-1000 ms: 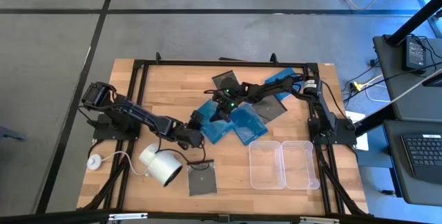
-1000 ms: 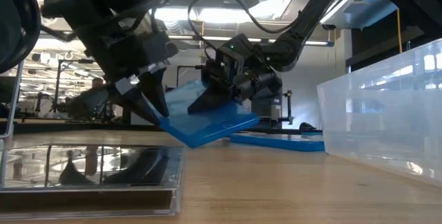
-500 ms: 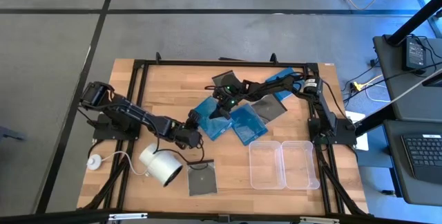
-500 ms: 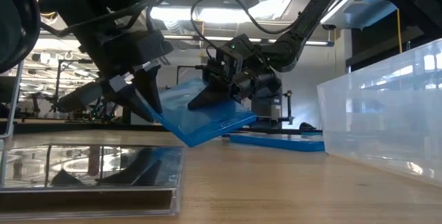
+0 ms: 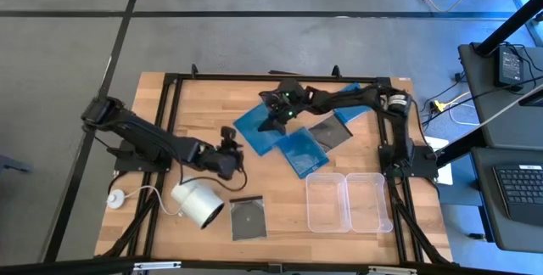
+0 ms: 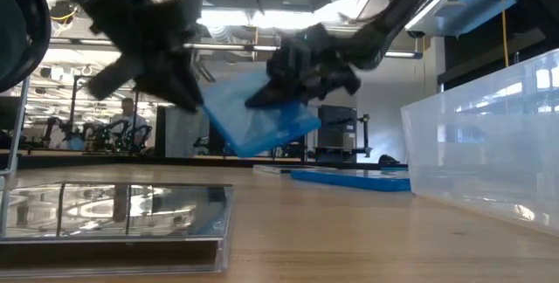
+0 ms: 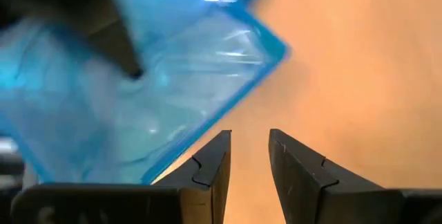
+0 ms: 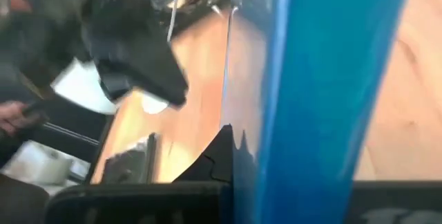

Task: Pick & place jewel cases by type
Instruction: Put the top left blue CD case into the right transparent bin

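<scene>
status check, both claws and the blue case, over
Right claw shut on blue jewel case, lifted off the table, tilted. Left claw empty, fingers apart, just short of the case. White cylinder near left arm, not blocking.

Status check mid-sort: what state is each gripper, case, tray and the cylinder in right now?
Right gripper: shut on the held blue case.
Held blue case: lifted off the table, tilted.
Left gripper: open, empty, close to the held case's edge.
Second blue case: flat on the table.
Grey case beside it: flat on the table.
Front grey case: flat, closed.
Clear trays: upright, empty.
White cylinder: lying on its side.
</scene>
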Controlling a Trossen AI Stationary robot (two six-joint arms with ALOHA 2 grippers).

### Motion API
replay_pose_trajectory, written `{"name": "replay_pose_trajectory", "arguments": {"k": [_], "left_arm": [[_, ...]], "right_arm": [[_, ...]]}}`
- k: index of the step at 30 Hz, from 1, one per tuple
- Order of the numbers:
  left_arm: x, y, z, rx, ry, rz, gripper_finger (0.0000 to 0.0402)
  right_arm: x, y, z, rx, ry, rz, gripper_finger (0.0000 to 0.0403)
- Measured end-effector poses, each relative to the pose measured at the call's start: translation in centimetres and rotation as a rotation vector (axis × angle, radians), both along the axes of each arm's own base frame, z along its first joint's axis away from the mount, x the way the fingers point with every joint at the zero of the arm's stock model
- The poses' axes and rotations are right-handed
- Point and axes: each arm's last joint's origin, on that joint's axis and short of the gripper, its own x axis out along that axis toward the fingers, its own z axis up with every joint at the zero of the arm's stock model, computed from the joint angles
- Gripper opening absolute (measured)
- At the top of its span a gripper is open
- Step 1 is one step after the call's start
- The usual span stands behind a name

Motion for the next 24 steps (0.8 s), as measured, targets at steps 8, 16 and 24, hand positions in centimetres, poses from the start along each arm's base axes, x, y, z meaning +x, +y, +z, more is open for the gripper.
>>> {"name": "replay_pose_trajectory", "arguments": {"k": [8, 16, 24], "left_arm": [[-2.1, 3.5, 2.7, -0.145, -0.35, 0.103, 0.0097], [-4.2, 5.7, 2.4, -0.269, -0.754, 0.037, 0.0097], [-4.5, 6.5, 2.1, -0.227, -0.785, 0.052, 0.0097]], "right_arm": [[-3.8, 0.7, 5.8, -0.224, 0.142, -0.133, 0.0027], [-8.3, 3.0, 11.8, -0.242, 0.235, -0.283, 0.0023], [-12.9, 8.2, 14.2, -0.125, 0.504, -0.412, 0.0024]]}}
